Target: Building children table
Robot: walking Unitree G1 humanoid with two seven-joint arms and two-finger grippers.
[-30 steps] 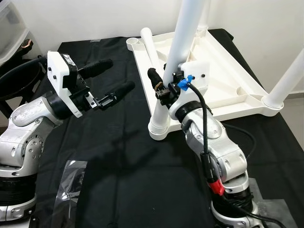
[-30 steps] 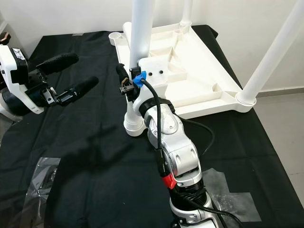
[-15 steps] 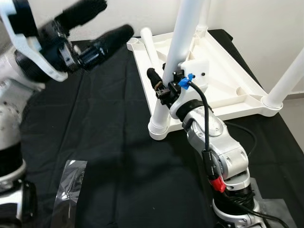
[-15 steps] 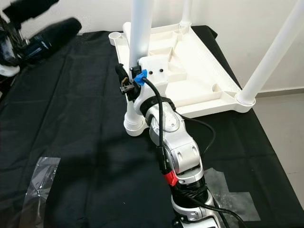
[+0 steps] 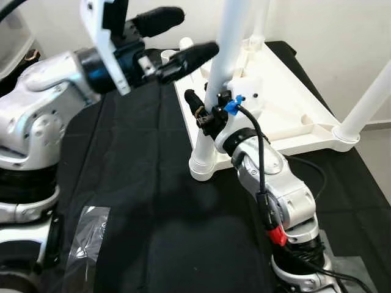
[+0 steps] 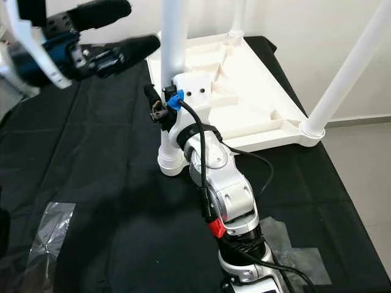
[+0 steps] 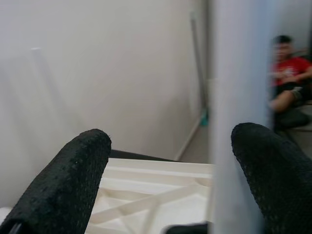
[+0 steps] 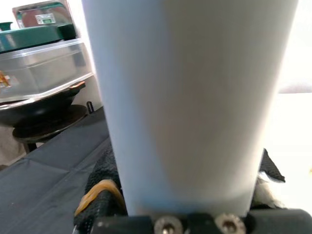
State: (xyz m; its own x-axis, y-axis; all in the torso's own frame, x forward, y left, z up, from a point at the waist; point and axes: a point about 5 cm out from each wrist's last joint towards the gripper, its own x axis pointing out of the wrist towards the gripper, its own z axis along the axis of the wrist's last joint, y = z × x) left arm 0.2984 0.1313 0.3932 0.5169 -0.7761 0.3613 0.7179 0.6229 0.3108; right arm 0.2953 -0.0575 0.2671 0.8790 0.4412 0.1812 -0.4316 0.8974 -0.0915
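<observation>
The white table (image 5: 287, 104) lies upside down, black tabletop (image 5: 146, 201) free beside it. Right pincer (image 5: 204, 113) grips a leg (image 5: 229, 49); left pincer (image 5: 183, 36) spreads wide near that leg.

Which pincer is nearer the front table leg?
Right. The right pincer is clamped around the front table leg; the left pincer hovers open beside it, higher up.

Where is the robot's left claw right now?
The left gripper is raised above the black table cover on the robot's left, fingers open, reaching toward the upright white table leg that the right gripper clamps lower down.
</observation>
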